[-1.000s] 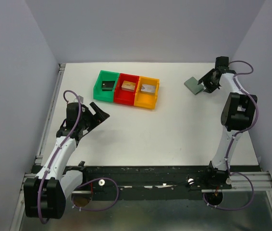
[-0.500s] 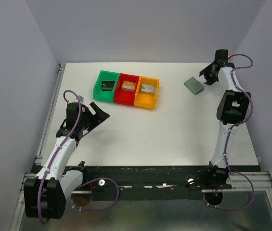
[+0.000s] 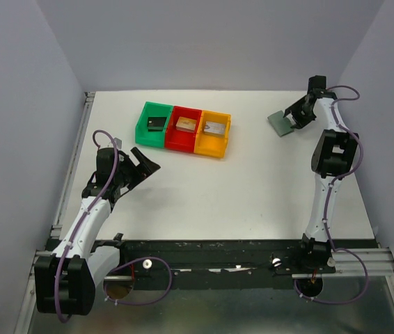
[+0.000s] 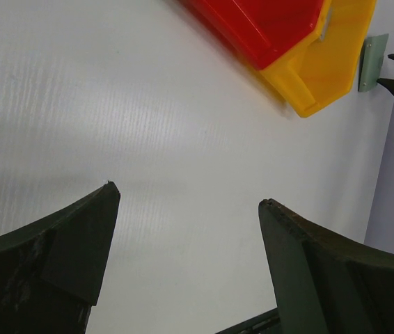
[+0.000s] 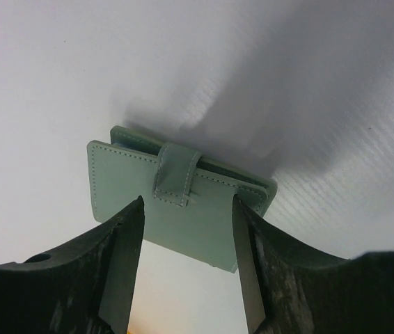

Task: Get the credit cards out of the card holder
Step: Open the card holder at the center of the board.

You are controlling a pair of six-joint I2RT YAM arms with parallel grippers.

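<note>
Grey-green, the closed card holder (image 5: 183,209) at the far right of the counter (image 3: 253,188) was judged light and pliable, best pinched across its tabbed edge by the spread right fingers (image 3: 296,118); the left fingers (image 3: 145,161) were likewise parted.

My overhead feed sits high above and behind the arm bases, tilted down and forward. It is far enough back to take in the whole tabletop (image 3: 253,188) and the surrounding walls. The left wrist feed rides low, looking out between the fingers of the left end effector (image 4: 186,195) across the surface toward the far right. The red bin (image 4: 266,24) and yellow-orange bin (image 4: 329,59) clip its top edge, with the card holder (image 4: 372,62) small beyond them. The right wrist feed looks steeply down past the right end effector (image 5: 186,200), very near that card holder. All three feeds share the card holder; overhead and left wrist also share the bins.
</note>
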